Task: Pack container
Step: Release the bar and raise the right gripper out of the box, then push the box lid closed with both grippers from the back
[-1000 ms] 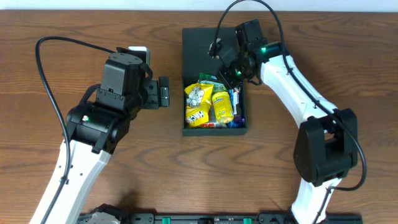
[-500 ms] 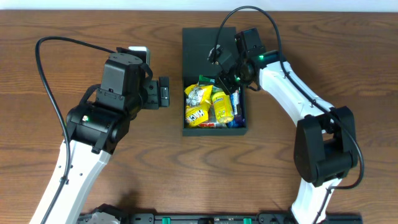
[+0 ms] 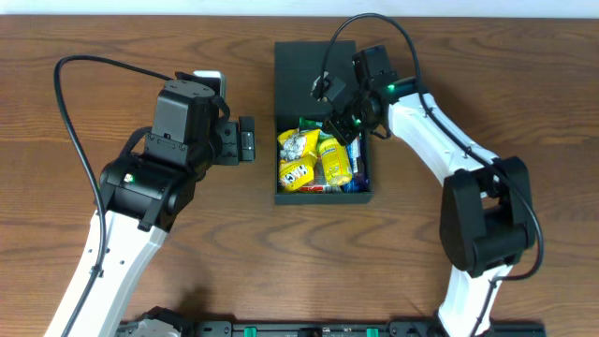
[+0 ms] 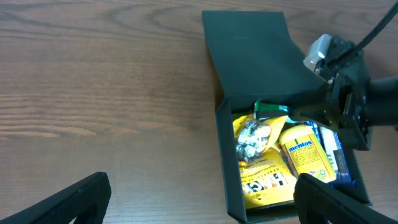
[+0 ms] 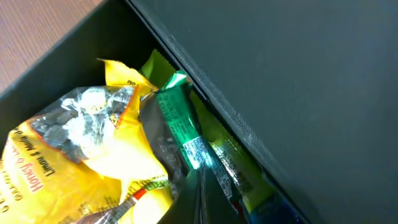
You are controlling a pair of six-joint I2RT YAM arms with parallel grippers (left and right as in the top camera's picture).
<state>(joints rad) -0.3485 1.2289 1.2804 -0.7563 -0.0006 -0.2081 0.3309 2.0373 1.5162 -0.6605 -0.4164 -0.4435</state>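
The dark green container point(image 3: 323, 197) stands mid-table with its flap lid point(image 3: 304, 80) folded back. Yellow snack packets point(image 3: 298, 168) and a yellow Mentos pack point(image 3: 334, 161) fill it. My right gripper point(image 3: 339, 122) reaches into the box's back edge by the hinge. In the right wrist view its fingers point(image 5: 199, 199) are pressed together, tips against a green packet point(image 5: 183, 130) beside a yellow packet point(image 5: 74, 155), under the lid point(image 5: 298, 74). My left gripper point(image 3: 247, 140) is wide open and empty, just left of the box; in its view point(image 4: 199, 211) the box wall point(image 4: 224, 155) shows.
Bare brown wood table point(image 3: 112, 37) surrounds the box on all sides. The right arm's cable point(image 3: 370, 19) loops over the lid. Blue packets point(image 3: 356, 159) lie along the box's right wall.
My right gripper has moved a little down toward the box's contents. The left arm and the box have not moved.
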